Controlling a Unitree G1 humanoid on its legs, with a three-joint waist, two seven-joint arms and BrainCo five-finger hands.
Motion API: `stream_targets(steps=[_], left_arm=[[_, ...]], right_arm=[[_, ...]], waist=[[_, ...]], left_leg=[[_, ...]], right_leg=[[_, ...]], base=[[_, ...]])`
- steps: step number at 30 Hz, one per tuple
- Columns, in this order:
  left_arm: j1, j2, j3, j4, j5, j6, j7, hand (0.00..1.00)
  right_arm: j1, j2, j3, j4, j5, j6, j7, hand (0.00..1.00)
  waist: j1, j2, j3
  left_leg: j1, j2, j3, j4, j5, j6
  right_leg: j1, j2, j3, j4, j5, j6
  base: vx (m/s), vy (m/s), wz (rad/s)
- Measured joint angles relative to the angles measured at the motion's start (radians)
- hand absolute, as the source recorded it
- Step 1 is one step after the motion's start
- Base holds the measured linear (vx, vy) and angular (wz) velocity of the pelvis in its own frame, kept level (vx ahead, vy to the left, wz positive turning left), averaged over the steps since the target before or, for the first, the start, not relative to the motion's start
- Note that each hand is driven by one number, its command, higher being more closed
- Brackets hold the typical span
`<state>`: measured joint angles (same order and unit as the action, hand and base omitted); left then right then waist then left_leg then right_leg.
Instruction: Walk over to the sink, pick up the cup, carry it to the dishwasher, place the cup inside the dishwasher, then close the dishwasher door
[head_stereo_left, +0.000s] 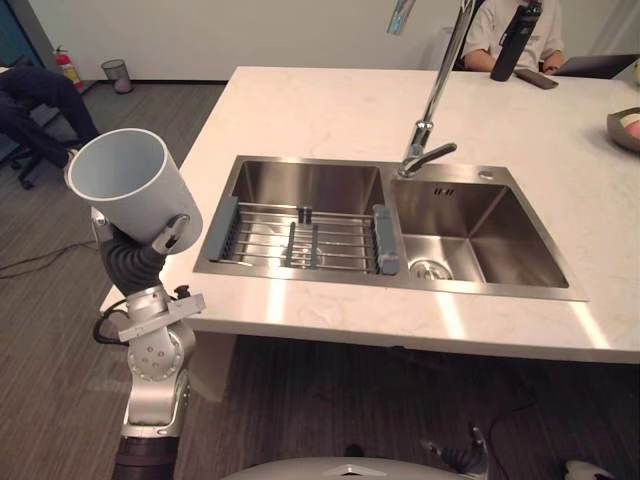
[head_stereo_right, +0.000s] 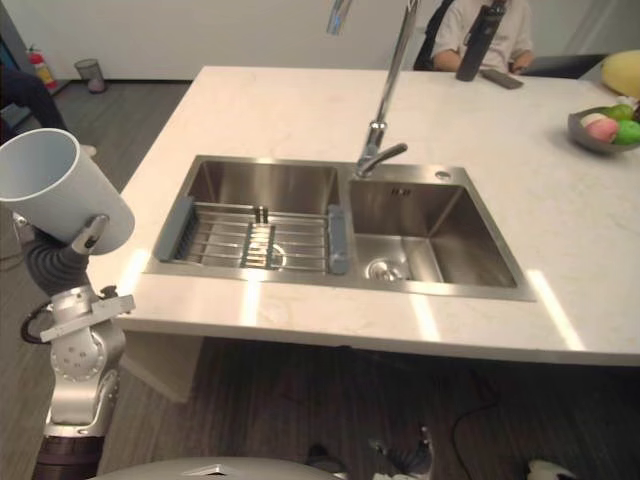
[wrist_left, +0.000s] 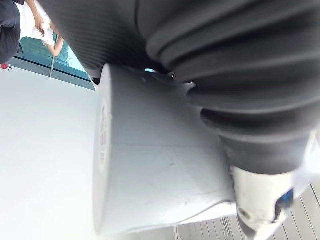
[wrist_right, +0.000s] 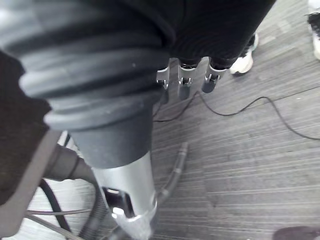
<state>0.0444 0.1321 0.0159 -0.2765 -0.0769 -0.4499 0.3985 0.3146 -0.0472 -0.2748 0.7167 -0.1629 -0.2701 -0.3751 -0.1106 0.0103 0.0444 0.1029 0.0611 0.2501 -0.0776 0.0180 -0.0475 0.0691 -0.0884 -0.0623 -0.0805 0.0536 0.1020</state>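
**Free room about the sink (head_stereo_left: 330, 277).** A wire rack (head_stereo_left: 300, 240) bars its left basin from side to side, while its right basin (head_stereo_left: 500, 240) is open from above. A tall faucet (head_stereo_left: 432, 100) rises behind the divider. The counter (head_stereo_left: 320, 110) behind the sink is bare up to a bottle (head_stereo_left: 517, 40) and a seated person (head_stereo_left: 490, 30) at the far edge. A fruit bowl (head_stereo_right: 600, 128) stands well to the sink's right. Left of the sink, past the counter's edge, is open floor (head_stereo_left: 50, 320), above which the left hand (head_stereo_left: 140, 260) grips the cup (head_stereo_left: 135, 185).
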Motion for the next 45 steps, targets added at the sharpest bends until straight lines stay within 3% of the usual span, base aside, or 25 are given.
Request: stream_targets(steps=[4,5,10,14,20,25,26,28,29,30,31,32,33,34,35,36,38,39,40,41,42,43,45], left_arm=[[0.032,-0.020,-0.001,-0.018,-0.001,-0.008,-0.020,1.00],[0.040,-0.037,0.002,-0.025,-0.019,-0.033,-0.077,1.00],[0.040,-0.053,0.005,-0.025,-0.022,-0.037,-0.077,1.00],[0.020,-0.084,-0.014,-0.024,-0.058,-0.044,-0.092,1.00],[0.017,-0.122,0.034,-0.014,-0.117,-0.045,-0.108,1.00],[0.086,-0.136,0.101,-0.027,-0.118,-0.045,-0.111,1.00],[0.118,-0.137,0.110,-0.051,-0.118,-0.044,-0.098,1.00],[0.146,-0.144,0.129,-0.087,-0.118,-0.044,-0.092,1.00],[0.170,-0.146,0.148,-0.103,-0.118,-0.044,-0.083,1.00],[0.199,-0.144,0.179,-0.106,-0.125,-0.043,-0.079,1.00],[0.205,-0.138,0.186,-0.105,-0.139,-0.043,-0.081,1.00],[0.207,-0.131,0.198,-0.108,-0.164,-0.043,-0.088,1.00],[0.209,-0.130,0.209,-0.111,-0.195,-0.045,-0.105,1.00],[0.210,-0.130,0.215,-0.110,-0.209,-0.048,-0.120,1.00],[0.213,-0.131,0.217,-0.111,-0.223,-0.057,-0.148,1.00],[0.214,-0.134,0.202,-0.116,-0.234,-0.064,-0.185,1.00],[0.212,-0.142,0.141,-0.128,-0.235,-0.065,-0.225,1.00],[0.200,-0.145,0.124,-0.125,-0.240,-0.065,-0.238,1.00],[0.195,-0.148,0.094,-0.125,-0.260,-0.074,-0.263,1.00],[0.181,-0.147,0.079,-0.125,-0.277,-0.083,-0.276,1.00],[0.168,-0.141,0.077,-0.124,-0.286,-0.092,-0.279,1.00],[0.134,-0.135,0.050,-0.102,-0.294,-0.102,-0.285,1.00],[0.128,-0.130,-0.014,-0.091,-0.294,-0.101,-0.306,1.00]], right_arm=[[0.021,0.000,0.030,-0.052,0.054,-0.074,0.010,0.00],[0.038,-0.001,0.075,-0.077,0.293,-0.119,0.288,0.00],[0.038,-0.001,0.074,-0.076,0.294,-0.120,0.293,0.00],[0.076,0.001,0.035,-0.067,0.411,-0.118,0.349,0.00],[0.091,0.001,-0.027,0.051,0.570,-0.105,0.463,0.00],[0.042,0.030,-0.020,0.086,0.569,-0.094,0.524,0.00],[0.021,0.030,-0.010,0.086,0.560,-0.094,0.539,0.00],[-0.023,0.014,-0.003,0.087,0.553,-0.099,0.546,0.00],[-0.062,-0.007,-0.003,0.100,0.549,-0.102,0.548,0.00],[-0.103,-0.026,-0.004,0.139,0.550,-0.114,0.549,0.00],[-0.115,-0.034,-0.006,0.159,0.550,-0.119,0.549,0.00],[-0.129,-0.045,-0.025,0.193,0.549,-0.120,0.549,0.00],[-0.139,-0.063,-0.051,0.215,0.555,-0.120,0.547,0.00],[-0.141,-0.074,-0.056,0.212,0.567,-0.121,0.547,0.00],[-0.133,-0.091,-0.061,0.201,0.584,-0.129,0.549,0.00],[-0.124,-0.104,-0.073,0.201,0.607,-0.147,0.551,0.00],[-0.115,-0.118,-0.102,0.200,0.610,-0.150,0.559,0.00],[-0.109,-0.121,-0.104,0.201,0.609,-0.149,0.562,0.00],[-0.091,-0.111,-0.103,0.199,0.608,-0.149,0.566,0.00],[-0.094,-0.086,-0.096,0.201,0.606,-0.147,0.569,0.00],[-0.099,-0.069,-0.089,0.198,0.606,-0.146,0.569,0.00],[-0.100,-0.052,-0.084,0.200,0.605,-0.140,0.567,0.00],[-0.107,-0.048,-0.076,0.198,0.606,-0.121,0.553,0.00]], waist=[[0.001,-0.004,-0.002],[0.002,-0.026,-0.009],[-0.002,-0.028,-0.010],[-0.028,-0.026,-0.011],[-0.021,-0.021,-0.015],[0.029,-0.017,-0.005],[0.066,-0.015,0.019],[0.098,0.003,0.053],[0.121,0.023,0.076],[0.141,0.040,0.090],[0.142,0.024,0.091],[0.153,0.014,0.097],[0.170,0.021,0.099],[0.172,0.021,0.100],[0.161,0.029,0.095],[0.151,0.044,0.085],[0.133,0.081,0.066],[0.125,0.080,0.068],[0.112,0.075,0.065],[0.111,0.077,0.063],[0.112,0.069,0.064],[0.099,0.063,0.066],[0.109,0.057,0.069]], left_leg=[[0.003,-0.001,0.004,0.000,-0.004,0.000],[0.013,-0.005,0.021,-0.001,-0.007,0.002],[0.025,-0.002,0.046,0.000,-0.016,-0.007],[0.023,0.000,0.038,0.000,-0.026,-0.014],[0.045,0.005,-0.007,0.000,-0.029,-0.017],[-0.041,0.000,-0.141,0.114,-0.052,-0.009],[-0.090,-0.011,-0.203,0.181,-0.056,-0.012],[-0.118,-0.016,-0.270,0.206,-0.054,-0.015],[-0.136,-0.016,-0.290,0.197,-0.032,-0.025],[-0.180,-0.031,-0.295,0.196,0.025,-0.087],[-0.198,-0.048,-0.291,0.150,0.088,-0.116],[-0.217,-0.032,-0.124,0.204,0.027,-0.034],[-0.248,0.016,0.080,0.434,-0.095,0.137],[-0.241,0.037,0.162,0.534,-0.141,0.165],[-0.201,0.086,0.257,0.657,-0.189,0.143],[-0.157,0.145,0.302,0.701,-0.191,0.123],[-0.132,0.199,0.348,0.661,-0.163,0.091],[-0.143,0.183,0.391,0.647,-0.164,0.106],[-0.132,0.156,0.475,0.584,-0.167,0.149],[-0.124,0.130,0.509,0.495,-0.187,0.187],[-0.123,0.114,0.518,0.451,-0.195,0.196],[-0.121,0.081,0.531,0.374,-0.199,0.192],[-0.099,0.031,0.523,0.252,-0.174,0.141]], right_leg=[[0.001,-0.002,0.004,0.000,0.000,0.000],[0.001,-0.010,0.020,0.000,0.003,0.003],[-0.003,0.002,0.055,-0.002,0.006,0.005],[-0.005,0.004,0.046,-0.002,-0.008,-0.005],[0.042,0.006,-0.004,0.002,-0.032,-0.007],[0.053,-0.013,-0.120,0.094,-0.104,-0.008],[0.056,-0.025,-0.176,0.129,-0.128,-0.013],[0.067,-0.026,-0.250,0.146,-0.141,-0.014],[0.071,-0.020,-0.305,0.164,-0.152,-0.019],[0.064,-0.017,-0.355,0.184,-0.169,-0.047],[0.066,-0.019,-0.378,0.175,-0.177,-0.054],[0.060,-0.048,-0.486,0.166,-0.167,-0.061],[0.042,-0.077,-0.565,0.208,-0.176,-0.071],[0.039,-0.096,-0.602,0.228,-0.180,-0.076],[0.041,-0.127,-0.682,0.256,-0.183,-0.079],[0.047,-0.149,-0.774,0.279,-0.184,-0.078],[0.053,-0.202,-0.916,0.371,-0.209,-0.055],[0.054,-0.228,-0.952,0.401,-0.208,-0.058],[0.073,-0.275,-1.039,0.450,-0.198,-0.076],[0.073,-0.262,-1.091,0.438,-0.231,-0.058],[0.074,-0.250,-1.119,0.401,-0.231,-0.056],[0.113,-0.237,-1.185,0.384,-0.203,-0.035],[0.150,-0.264,-1.284,0.452,-0.197,-0.052]], base=[[-0.03,-0.009,-0.02],[0.00,0.000,0.00],[-0.01,-0.002,-0.14],[-0.02,-0.022,-0.02],[0.05,-0.042,0.19],[0.01,-0.060,0.83],[-0.07,-0.059,1.33],[-0.09,-0.053,1.37],[-0.19,-0.065,1.55],[-0.22,-0.062,1.73],[-0.28,-0.018,2.13],[-0.23,0.031,2.21],[-0.21,0.040,2.13],[-0.11,0.008,1.98],[-0.13,0.023,2.12],[-0.12,0.050,2.23],[-0.07,0.128,2.33],[-0.05,0.207,2.72],[-0.08,0.260,2.47],[-0.11,0.264,2.34],[-0.16,0.257,2.28],[-0.14,0.238,2.14],[-0.10,0.200,1.68]])
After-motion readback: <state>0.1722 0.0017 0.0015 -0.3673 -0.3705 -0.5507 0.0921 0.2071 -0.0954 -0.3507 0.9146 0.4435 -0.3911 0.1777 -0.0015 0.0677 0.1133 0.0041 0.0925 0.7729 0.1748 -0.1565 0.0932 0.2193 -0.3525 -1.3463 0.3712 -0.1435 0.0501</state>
